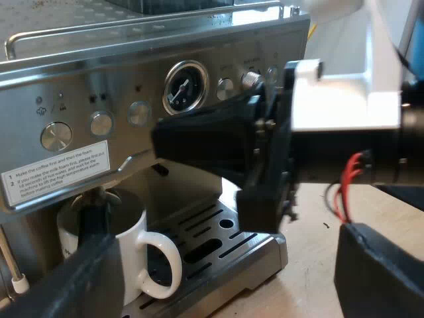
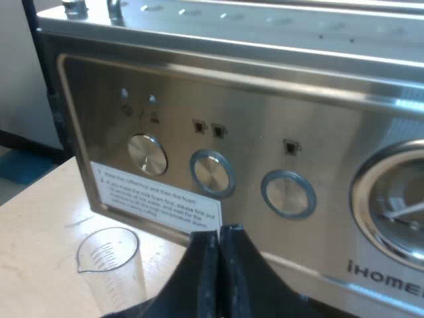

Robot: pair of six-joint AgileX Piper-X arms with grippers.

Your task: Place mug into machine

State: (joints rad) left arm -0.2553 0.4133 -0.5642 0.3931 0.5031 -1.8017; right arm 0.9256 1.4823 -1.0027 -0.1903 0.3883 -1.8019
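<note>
Left wrist view: the left gripper has its fingers spread wide and holding nothing. One finger is just in front of the white mug, touching or barely off, cannot tell. The mug stands upright on the drip tray of the espresso machine. Placing looks done and the let-go is the step in hand, so the next move calls for a straight pull-back with that near finger kept off the mug's wall. The right gripper, fingers pressed together on nothing, sits close to the machine's button panel, clear of the mug.
</note>
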